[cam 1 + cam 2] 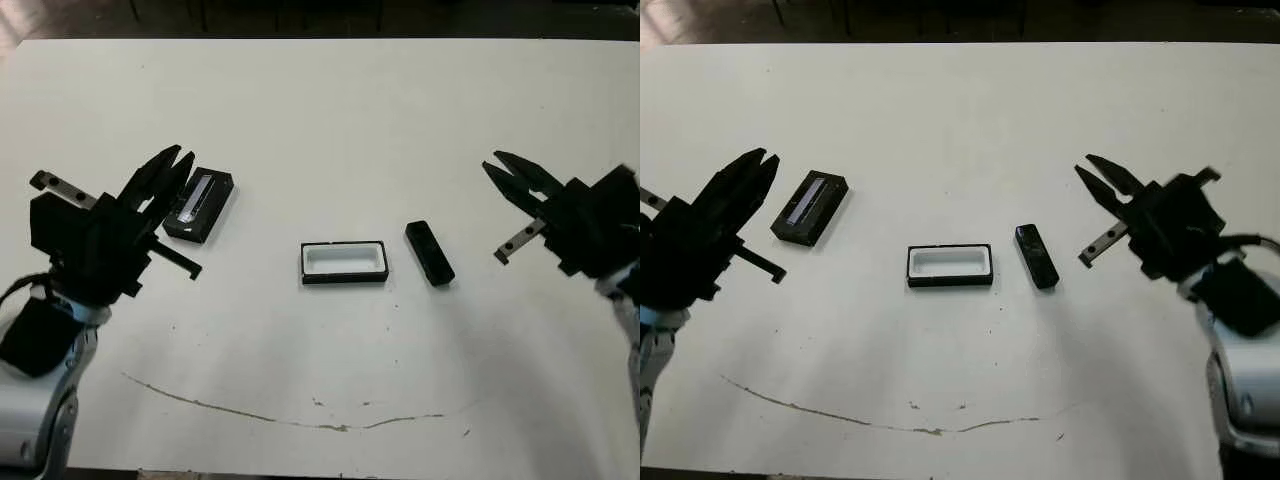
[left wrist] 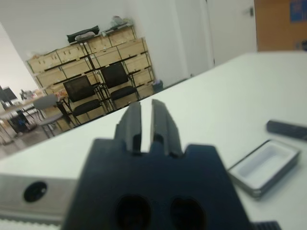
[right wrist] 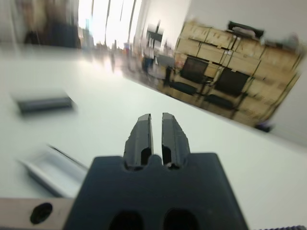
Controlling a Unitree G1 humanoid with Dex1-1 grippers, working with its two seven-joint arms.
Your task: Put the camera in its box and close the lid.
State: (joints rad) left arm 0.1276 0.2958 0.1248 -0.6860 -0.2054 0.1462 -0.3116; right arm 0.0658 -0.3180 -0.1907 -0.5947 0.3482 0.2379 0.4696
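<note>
Camera (image 1: 429, 253) lies flat on the white table (image 1: 330, 120) just to the right of the box (image 1: 344, 262), not touching it. That box sits open, white lining up. Well to its left rests the lid (image 1: 199, 204). Left gripper (image 1: 172, 166) and right gripper (image 1: 505, 172) hover apart, each empty, fingers slightly parted.

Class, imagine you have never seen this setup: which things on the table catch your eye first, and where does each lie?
Three small dark things stand out on the white table: the open box with its white lining at the centre, the camera just to its right, apart from it, and the lid with its silvery strip further left. The left gripper hovers beside the lid, and the right gripper hangs beyond the camera, both holding nothing.
</note>
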